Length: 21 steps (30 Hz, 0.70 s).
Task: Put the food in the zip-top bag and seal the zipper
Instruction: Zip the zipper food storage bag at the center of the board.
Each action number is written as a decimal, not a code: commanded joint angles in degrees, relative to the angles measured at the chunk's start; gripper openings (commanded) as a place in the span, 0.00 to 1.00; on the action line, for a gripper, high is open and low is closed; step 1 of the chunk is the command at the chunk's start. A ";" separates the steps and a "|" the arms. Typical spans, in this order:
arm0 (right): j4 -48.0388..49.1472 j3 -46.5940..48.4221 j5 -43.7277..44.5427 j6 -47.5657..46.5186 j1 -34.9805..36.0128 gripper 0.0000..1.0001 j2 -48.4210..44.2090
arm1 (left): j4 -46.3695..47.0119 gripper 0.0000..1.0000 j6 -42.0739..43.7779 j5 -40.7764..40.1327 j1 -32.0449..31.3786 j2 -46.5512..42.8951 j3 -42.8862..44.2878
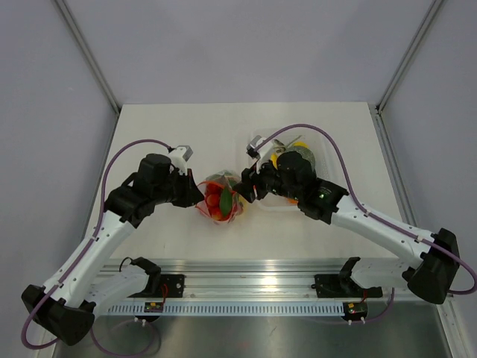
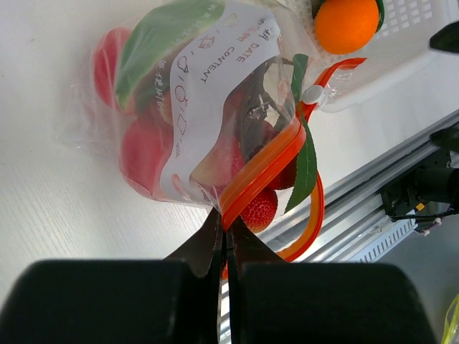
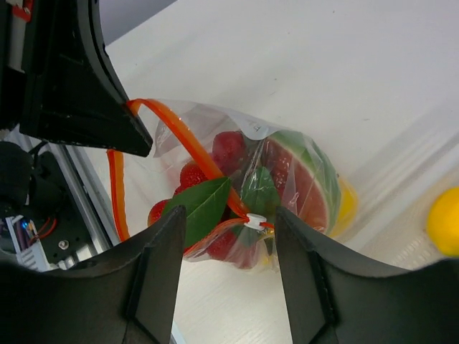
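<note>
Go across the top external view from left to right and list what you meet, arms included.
left arm's base → left end effector, pinched shut on the bag's orange zipper → zip-top bag with food inside → right end effector, open → right arm's base

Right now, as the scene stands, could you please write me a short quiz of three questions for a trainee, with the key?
1. True or false: the left gripper is shut on the zipper of the zip-top bag.
2. Fill in the missing word: the right gripper, facing the zip-top bag, is ____ (open or shut).
3. Choose one: the orange lies A) inside the zip-top bag, B) in the white tray, C) in the right gripper.

Key: 1 true. 2 open. 3 B.
</note>
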 commanded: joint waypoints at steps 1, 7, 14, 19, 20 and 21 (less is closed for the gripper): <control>-6.80 1.82 5.17 -4.62 1.72 0.58 2.11 | 4.11 0.00 -0.50 2.50 0.24 -1.09 1.89; -7.59 0.15 7.54 -9.43 1.72 0.59 2.29 | 3.67 0.00 0.46 1.10 0.33 -0.57 1.36; -12.34 3.74 8.16 -20.43 1.81 0.60 5.71 | 3.15 0.00 1.70 0.66 0.33 0.75 2.15; -11.40 4.98 4.92 -24.48 1.72 0.59 8.44 | 3.67 0.00 1.70 1.36 0.33 1.54 2.15; -10.77 4.63 4.83 -24.92 1.72 0.59 8.53 | 3.67 0.00 1.78 1.36 0.41 1.81 2.15; -10.33 4.63 4.83 -25.10 1.72 0.59 9.05 | 3.59 0.00 1.87 1.36 0.42 1.90 2.15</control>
